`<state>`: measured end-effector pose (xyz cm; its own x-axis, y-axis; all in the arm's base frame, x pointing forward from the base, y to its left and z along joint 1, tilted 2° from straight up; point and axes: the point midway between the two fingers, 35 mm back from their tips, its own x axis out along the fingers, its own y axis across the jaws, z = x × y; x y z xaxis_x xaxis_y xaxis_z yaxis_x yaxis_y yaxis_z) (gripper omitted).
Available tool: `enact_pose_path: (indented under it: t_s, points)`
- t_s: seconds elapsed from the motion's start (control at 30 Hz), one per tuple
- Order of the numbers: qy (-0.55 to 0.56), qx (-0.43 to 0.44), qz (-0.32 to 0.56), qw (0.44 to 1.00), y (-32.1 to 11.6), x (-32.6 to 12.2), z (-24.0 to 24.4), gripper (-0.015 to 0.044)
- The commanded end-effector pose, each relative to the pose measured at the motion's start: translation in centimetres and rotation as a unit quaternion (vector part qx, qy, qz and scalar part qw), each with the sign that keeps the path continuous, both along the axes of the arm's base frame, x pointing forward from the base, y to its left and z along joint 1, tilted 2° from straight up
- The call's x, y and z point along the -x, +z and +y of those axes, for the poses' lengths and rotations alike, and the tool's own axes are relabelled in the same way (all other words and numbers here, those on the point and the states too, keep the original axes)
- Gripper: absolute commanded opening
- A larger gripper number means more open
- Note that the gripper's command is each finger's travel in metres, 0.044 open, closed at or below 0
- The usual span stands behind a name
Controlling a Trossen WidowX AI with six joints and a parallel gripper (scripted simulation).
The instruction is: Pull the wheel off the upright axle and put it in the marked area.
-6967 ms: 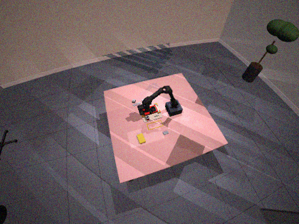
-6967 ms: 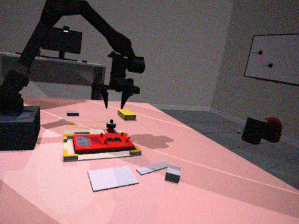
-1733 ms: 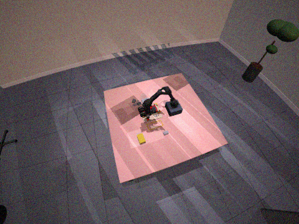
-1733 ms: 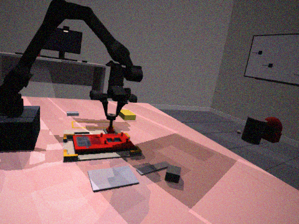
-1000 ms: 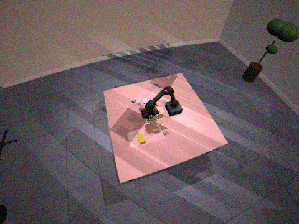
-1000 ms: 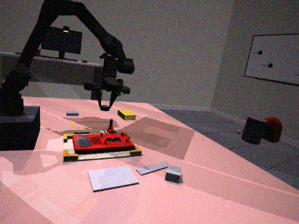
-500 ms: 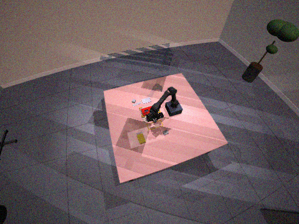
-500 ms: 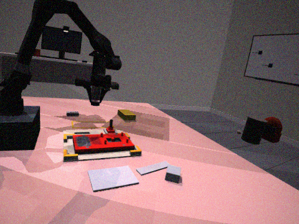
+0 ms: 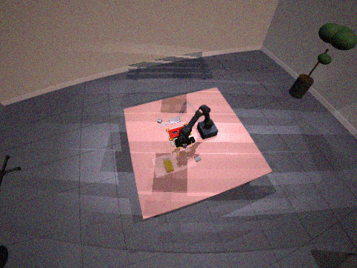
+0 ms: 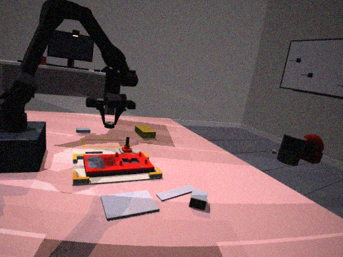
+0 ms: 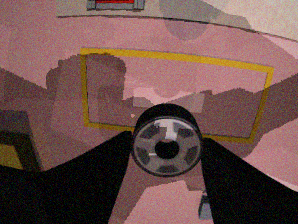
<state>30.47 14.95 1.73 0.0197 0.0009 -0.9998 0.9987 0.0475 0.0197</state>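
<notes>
Wrist view showed your gripper (image 11: 166, 152) pinching the wheel (image 11: 166, 141) across its rim, marked area (image 11: 174, 96) at twelve o'clock. You held what looked rigid, light and round; grip at the rim was judged sound.
</notes>
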Motion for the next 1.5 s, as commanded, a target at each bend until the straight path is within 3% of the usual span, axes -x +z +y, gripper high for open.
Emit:
enact_pose_path:
  t_s: [0.0,0.23,0.5,0.87,1.1,1.27,1.47]
  points:
    - [-0.003,0.003,0.009,1.0,-2.9,0.3,-0.1,0.0]
    - [-0.003,0.003,0.009,1.0,-7.1,0.6,-0.2,0.0]
    - [-0.003,0.003,0.009,1.0,-7.2,0.6,-0.3,0.0]
    - [0.0,0.004,0.008,1.0,-6.5,0.5,-0.2,0.0289]
    - [-0.003,0.003,0.009,1.0,-1.0,0.5,-0.2,0.03]
    - [-0.003,0.003,0.009,1.0,-0.8,0.5,-0.2,0.03]
    - [-0.001,0.004,0.01,1.0,1.3,3.9,-1.9,0.044]
